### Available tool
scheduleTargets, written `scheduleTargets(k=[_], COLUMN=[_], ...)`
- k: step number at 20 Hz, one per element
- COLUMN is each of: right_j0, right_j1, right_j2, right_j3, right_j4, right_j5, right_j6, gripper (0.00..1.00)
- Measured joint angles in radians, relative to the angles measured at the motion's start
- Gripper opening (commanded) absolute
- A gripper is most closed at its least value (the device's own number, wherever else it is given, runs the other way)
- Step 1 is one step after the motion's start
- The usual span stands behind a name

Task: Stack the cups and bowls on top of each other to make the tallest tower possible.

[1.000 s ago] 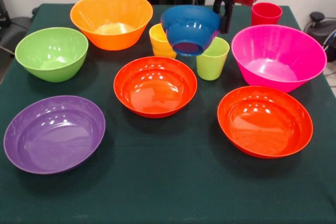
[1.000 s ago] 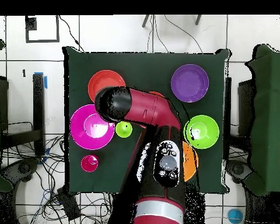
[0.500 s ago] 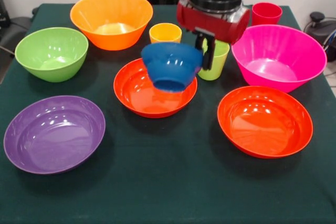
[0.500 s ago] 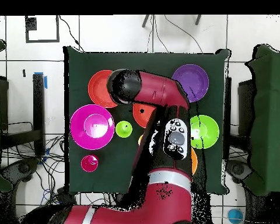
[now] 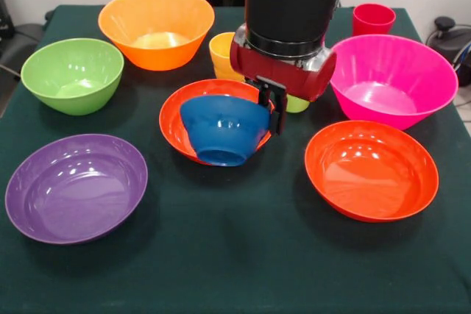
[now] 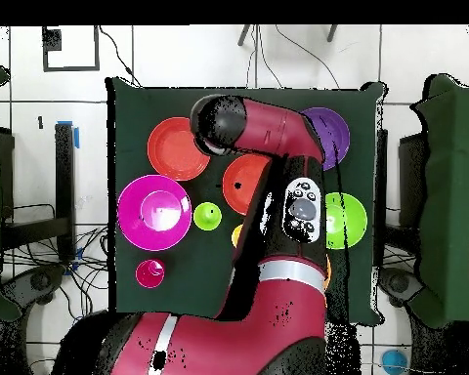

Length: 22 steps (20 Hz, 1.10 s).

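My gripper point(image 5: 271, 112) is shut on the right rim of the small blue bowl point(image 5: 221, 130). It holds that bowl tilted, low over the front part of the middle red-orange bowl point(image 5: 173, 119). A second red-orange bowl point(image 5: 372, 170) lies to the right. The magenta bowl point(image 5: 390, 79), orange bowl point(image 5: 156, 27), green bowl point(image 5: 72, 75) and purple bowl point(image 5: 76, 187) each stand alone. The yellow cup point(image 5: 221, 53) and red cup point(image 5: 373, 18) are at the back. Only a sliver of the green cup point(image 5: 298, 104) shows behind the arm. No tower shows. In the overhead view the arm point(image 6: 277, 146) hides the gripper.
The dark green tablecloth point(image 5: 243, 255) covers the table. From overhead, the magenta bowl point(image 6: 154, 212), green cup point(image 6: 207, 216) and red cup point(image 6: 149, 273) lie left of the arm, and the green bowl point(image 6: 348, 220) and purple bowl point(image 6: 333, 132) lie to its right.
The arm has carried the blue bowl forward and down, from above the cups at the back to low over the middle red-orange bowl. The yellow cup is uncovered again.
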Motion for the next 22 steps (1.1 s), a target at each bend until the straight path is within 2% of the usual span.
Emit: scheduleTargets(k=[4, 6, 8, 14, 22], right_j0=[0.007, 0.012, 0.014, 0.017, 0.018], right_j1=[0.007, 0.007, 0.007, 0.004, -0.004], right_j2=[0.0, 0.0, 0.0, 0.001, 0.001], right_j3=[-0.029, -0.038, -0.04, -0.04, -0.04], right_j4=[0.003, 0.014, 0.021, 0.069, 0.096], right_j5=[0.082, 0.173, 0.207, 0.415, 0.553], right_j6=[0.0, 0.0, 0.0, 0.0, 0.0], gripper=[0.0, 0.0, 0.0, 0.0, 0.0])
